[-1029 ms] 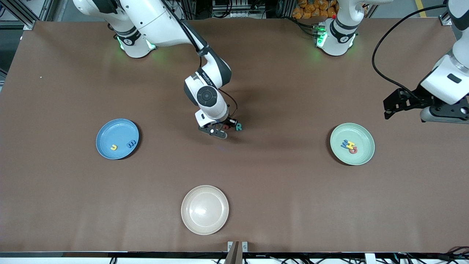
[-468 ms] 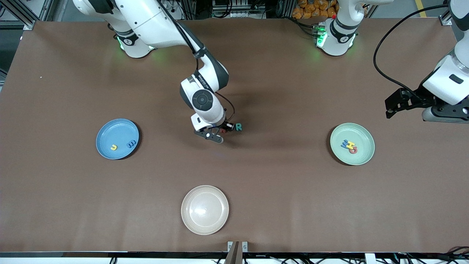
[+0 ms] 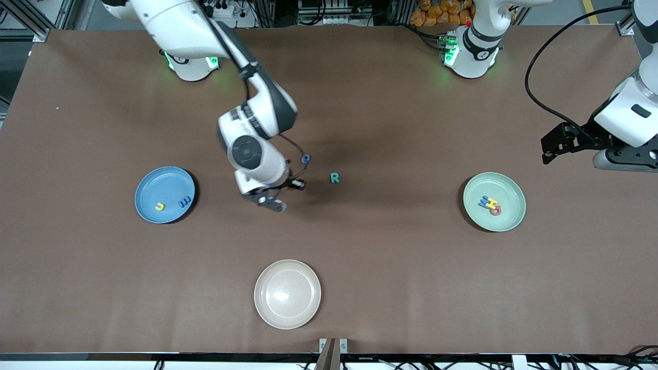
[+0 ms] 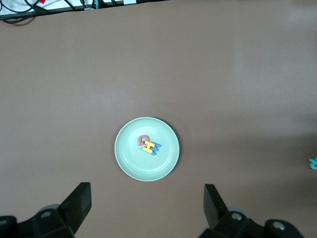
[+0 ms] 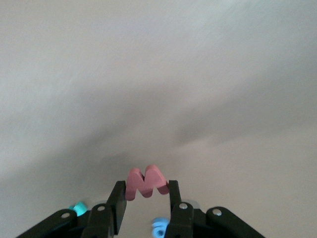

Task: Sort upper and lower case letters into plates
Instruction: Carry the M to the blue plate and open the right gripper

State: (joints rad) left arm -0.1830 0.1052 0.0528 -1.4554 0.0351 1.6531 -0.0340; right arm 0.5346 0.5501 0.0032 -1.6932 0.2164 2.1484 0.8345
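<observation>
The right tool point(image 3: 288, 191) hung over the bare desk point(image 3: 103, 277) between the blue plate point(image 3: 154, 181) and the teal R point(image 3: 334, 178), clenched on a red letter point(image 5: 145, 182). In the right wrist view that letter stood pinched at its two sides between the fingers point(image 5: 118, 204), its rounded humps sticking out past the tips.

The R lay flat on the desk toward the left arm's end from the right tool, apart from it. A blue ring-shaped letter point(image 3: 306, 159) lay on the desk near the R, farther from the front camera and a little toward the right arm's end.

The blue plate sat well away from the R toward the right arm's end. It held a yellow letter point(image 3: 160, 206) and a dark blue letter point(image 3: 184, 202), side by side but apart.

The green plate point(image 3: 506, 186) sat well away from the R toward the left arm's end. It held a small heap of three touching letters: blue point(image 3: 483, 202), yellow point(image 3: 492, 203) and red point(image 3: 495, 210).

A cream plate point(image 3: 267, 308) sat nearer the front camera than the R, with nothing in it.

The left tool point(image 4: 147, 203) waited released, jaws wide apart, in the air near the green plate at the left arm's end of the desk.
</observation>
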